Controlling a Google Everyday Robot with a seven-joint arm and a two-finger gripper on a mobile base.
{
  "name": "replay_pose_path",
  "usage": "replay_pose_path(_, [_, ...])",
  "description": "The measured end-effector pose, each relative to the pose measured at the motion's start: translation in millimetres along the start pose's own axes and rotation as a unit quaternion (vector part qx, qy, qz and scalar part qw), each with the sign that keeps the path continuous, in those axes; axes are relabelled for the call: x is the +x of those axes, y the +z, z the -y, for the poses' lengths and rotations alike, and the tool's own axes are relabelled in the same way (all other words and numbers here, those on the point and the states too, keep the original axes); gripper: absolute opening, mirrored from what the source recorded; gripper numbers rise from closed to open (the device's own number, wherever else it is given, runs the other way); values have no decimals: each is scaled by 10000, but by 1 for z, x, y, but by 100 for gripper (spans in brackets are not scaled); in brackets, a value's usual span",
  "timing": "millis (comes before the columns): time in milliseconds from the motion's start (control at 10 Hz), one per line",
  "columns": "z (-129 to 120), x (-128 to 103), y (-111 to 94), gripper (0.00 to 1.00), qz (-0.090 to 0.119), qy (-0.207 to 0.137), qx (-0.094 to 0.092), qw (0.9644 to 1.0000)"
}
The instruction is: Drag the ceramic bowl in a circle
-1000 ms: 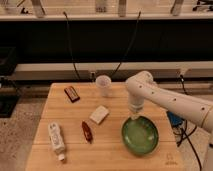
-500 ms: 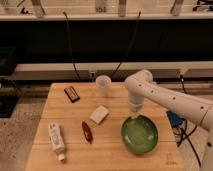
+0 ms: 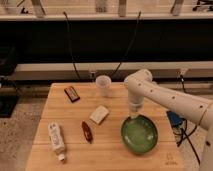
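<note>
Little change is noted against the last second: ceramic bowl (image 3: 139, 135) is kept at the same spot, on the front-right part of desk (image 3: 112, 156), and the arm is shifted only marginally left. Hand (image 3: 134, 114) is placed at the bowl's far rim, apparently touching it; its grip state cannot be told. Judged: circle drag is barely begun, if at all. Bowl is tilted, far rim raised, mouth up. Being round, no long axis or heading is defined. White cup (image 3: 103, 84) is left well apart, behind.

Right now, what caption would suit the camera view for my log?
Pincer at the far rim of the green ceramic bowl on a wooden table, white cup behind.
</note>
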Motion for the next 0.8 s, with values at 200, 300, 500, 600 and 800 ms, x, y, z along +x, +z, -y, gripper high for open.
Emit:
replay_pose_path(200, [-1, -1, 1, 0, 6, -19, -30, 10000])
replay_pose_path(300, [-2, -2, 1, 0, 12, -32, -38, 10000])
replay_pose_path(500, [-1, -1, 0, 0, 16, -39, -52, 10000])
replay_pose_path(600, [-1, -2, 0, 0, 18, -46, -59, 10000])
replay_pose_path(800, [-2, -2, 1, 0, 32, -57, -86, 9999])
